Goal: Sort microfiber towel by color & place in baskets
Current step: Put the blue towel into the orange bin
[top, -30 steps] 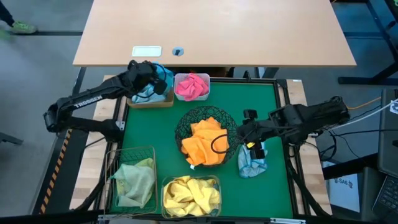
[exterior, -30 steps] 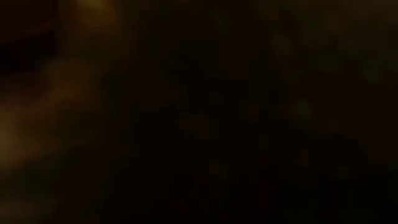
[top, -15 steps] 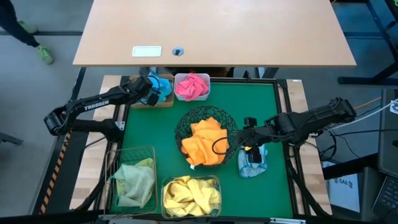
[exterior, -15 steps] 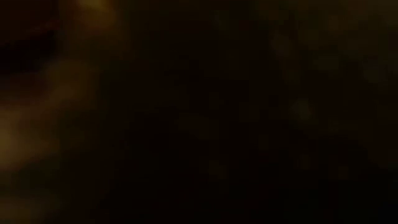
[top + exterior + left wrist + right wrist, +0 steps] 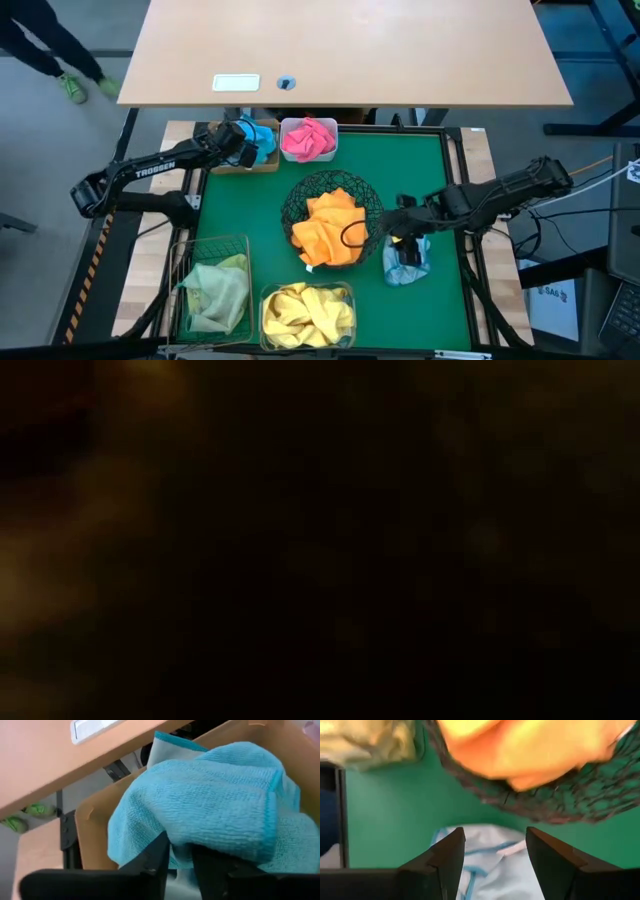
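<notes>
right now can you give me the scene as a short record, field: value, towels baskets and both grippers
left gripper: at the tan tray, fingers close together at the blue towel
right gripper: open, above the pale blue towel lying on the green mat
black wire bowl: orange towel
white tub: pink towel
green mesh basket: pale green towel
clear box: yellow towel
low view: dark

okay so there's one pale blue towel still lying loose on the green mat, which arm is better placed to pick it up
The right. The right gripper hangs open directly over the pale blue towel, its fingers straddling it in the wrist view. The left gripper is across the mat at the tan tray, on the blue towel there.
</notes>
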